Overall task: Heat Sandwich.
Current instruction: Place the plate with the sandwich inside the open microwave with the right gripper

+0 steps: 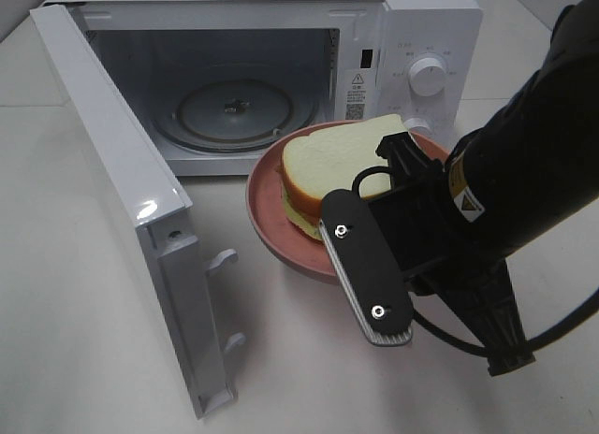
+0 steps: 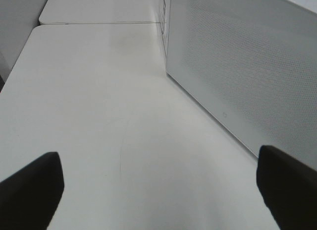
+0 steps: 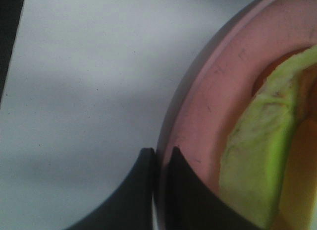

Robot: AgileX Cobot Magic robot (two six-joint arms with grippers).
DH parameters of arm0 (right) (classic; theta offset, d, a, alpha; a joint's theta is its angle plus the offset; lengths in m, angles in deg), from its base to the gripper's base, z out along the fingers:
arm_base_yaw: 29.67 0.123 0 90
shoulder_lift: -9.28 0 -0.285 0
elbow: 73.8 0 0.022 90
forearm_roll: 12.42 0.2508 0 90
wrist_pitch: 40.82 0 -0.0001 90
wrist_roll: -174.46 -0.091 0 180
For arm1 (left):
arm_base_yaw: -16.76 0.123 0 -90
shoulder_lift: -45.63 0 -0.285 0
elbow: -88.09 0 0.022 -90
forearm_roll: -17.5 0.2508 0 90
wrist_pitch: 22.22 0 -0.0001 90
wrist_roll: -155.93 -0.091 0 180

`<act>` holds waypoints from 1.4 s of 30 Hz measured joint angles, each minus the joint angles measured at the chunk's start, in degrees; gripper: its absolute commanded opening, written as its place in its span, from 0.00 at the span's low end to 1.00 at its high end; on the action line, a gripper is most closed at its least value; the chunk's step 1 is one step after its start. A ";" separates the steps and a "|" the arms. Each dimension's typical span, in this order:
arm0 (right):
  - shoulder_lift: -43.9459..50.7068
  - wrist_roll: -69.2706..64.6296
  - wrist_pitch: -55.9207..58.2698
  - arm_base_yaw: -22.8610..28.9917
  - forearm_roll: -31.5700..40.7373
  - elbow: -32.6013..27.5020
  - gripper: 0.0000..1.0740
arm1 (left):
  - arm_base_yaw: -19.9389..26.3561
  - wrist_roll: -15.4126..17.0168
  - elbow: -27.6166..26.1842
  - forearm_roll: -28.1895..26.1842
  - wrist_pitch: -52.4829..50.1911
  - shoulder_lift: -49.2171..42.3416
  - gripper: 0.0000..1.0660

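The sandwich [image 1: 337, 158], pale bread with yellow and green filling, lies on a salmon-pink plate [image 1: 271, 224]. The plate is held just in front of the open white microwave [image 1: 421, 41], above the table. My right gripper [image 1: 351, 256] is shut on the plate's near rim. The right wrist view shows its fingertips [image 3: 158, 153] pinching the plate's rim [image 3: 208, 91], with the sandwich's green edge [image 3: 257, 165] beside them. My left gripper [image 2: 158, 190] is open and empty, low over the bare table; it is out of the exterior view.
The microwave door [image 1: 122, 191] stands swung wide open to the left. A glass turntable [image 1: 234, 111] lies inside the cavity. In the left wrist view a white perforated microwave panel [image 2: 247, 66] stands close on one side.
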 measured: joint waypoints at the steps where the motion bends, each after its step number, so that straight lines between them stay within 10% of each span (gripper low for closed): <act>1: 0.00 2.29 -0.46 -0.74 1.43 0.00 0.00 | 0.00 0.00 0.00 0.00 0.00 0.00 0.94; 18: 0.00 35.41 -3.50 -10.49 20.63 0.00 0.00 | 0.00 0.00 0.00 0.00 0.00 0.00 0.94; 42: -5.50 40.16 -7.62 -10.49 24.92 5.44 0.00 | 0.00 0.00 0.00 0.00 0.00 0.00 0.94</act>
